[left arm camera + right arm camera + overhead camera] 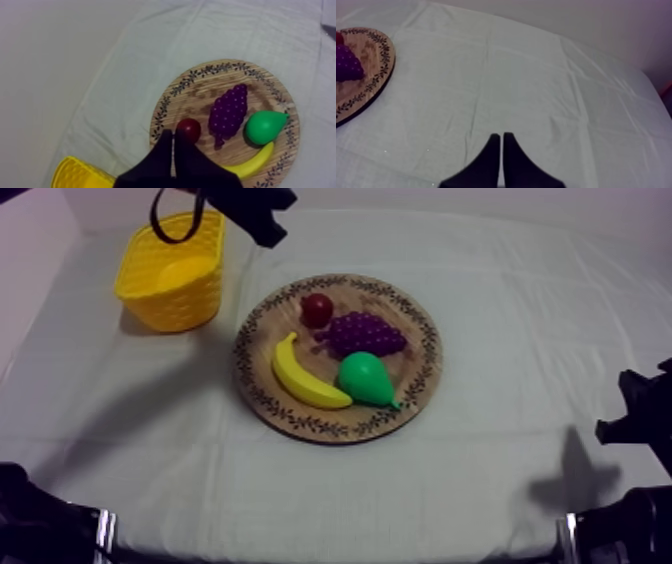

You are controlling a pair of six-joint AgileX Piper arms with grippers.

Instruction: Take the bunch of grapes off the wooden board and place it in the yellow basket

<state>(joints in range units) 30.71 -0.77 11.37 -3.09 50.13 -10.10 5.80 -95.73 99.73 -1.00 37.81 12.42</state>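
Note:
The purple bunch of grapes (365, 334) lies on the round wooden board (262, 393) between a small red fruit (317, 309) and a green pear (368, 378). My left gripper (266, 230) hangs high over the cloth between the yellow basket (170, 273) and the board's far edge. In the left wrist view its fingers (172, 142) lie together as a narrow wedge, shut on nothing, just short of the red fruit (190, 129), and the grapes (228, 112) are beyond. My right gripper (501, 139) is shut over bare cloth at the table's right side (625, 416).
A yellow banana (305, 375) lies on the board's near left, beside the pear. The basket stands at the far left of the table, and its inside looks bare. From the right wrist view the board's rim (378, 70) and the grapes (346, 65) sit far off.

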